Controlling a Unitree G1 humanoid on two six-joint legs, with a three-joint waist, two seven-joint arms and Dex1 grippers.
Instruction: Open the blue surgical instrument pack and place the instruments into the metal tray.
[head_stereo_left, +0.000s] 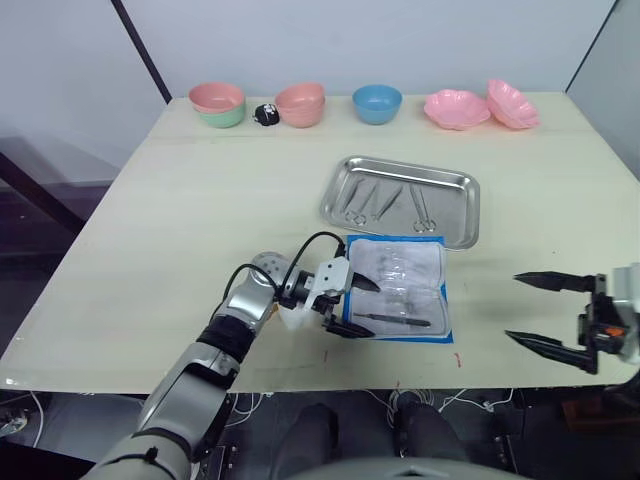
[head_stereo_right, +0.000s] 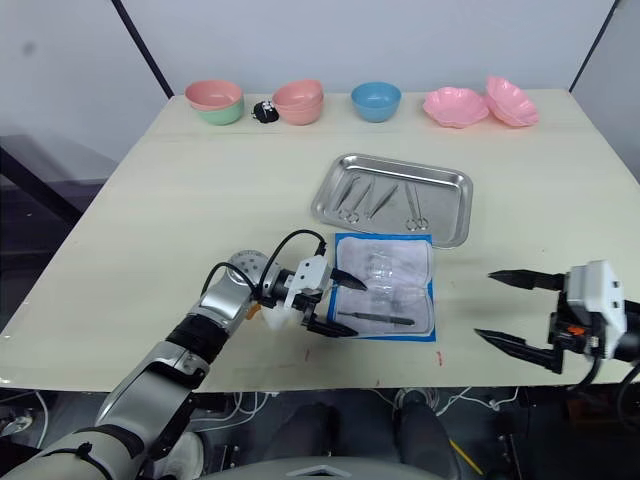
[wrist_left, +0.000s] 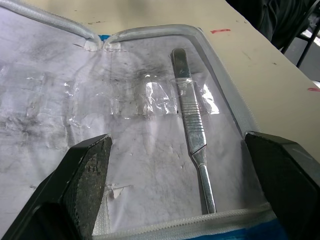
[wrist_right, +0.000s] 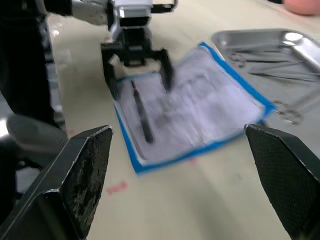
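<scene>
pack: the blue surgical instrument pack (head_stereo_left: 400, 288) lies unfolded flat on the worktop (head_stereo_left: 180, 220), clear pockets facing up, just on the near side of the tray and close to the front edge.

what's left in it: one slim metal handle-type tool (wrist_left: 192, 131) sits in the near pocket, lying along the pack's near edge. Can't really make out if anything else is tucked in the other pockets, the plastic is too crinkly.

tray: the metal tray (head_stereo_left: 455, 225) sits right behind the pack, pretty much mid-worktop. Inside it there are a few ring-handled instruments (head_stereo_left: 372, 203) on its left half and another pair (head_stereo_left: 423, 210) more toward the middle.

left hand: the left hand (head_stereo_left: 352, 305) hangs over the pack's left edge, fingers spread apart, one on either side of that leftover tool and not gripping anything.

right hand: the right hand (head_stereo_left: 532, 311) is off to the right, well apart from the pack, over bare worktop near the front edge. Fingers wide apart, nothing in them, pointed back toward the pack.

back row: bowls lined up along the far edge, a pink one stacked on a green one (head_stereo_left: 218, 104), another pink stack (head_stereo_left: 301, 104), a blue bowl (head_stereo_left: 377, 103) and two pink flower-shaped dishes (head_stereo_left: 483, 106). A small black thing (head_stereo_left: 266, 114) sits between the first two stacks.
</scene>
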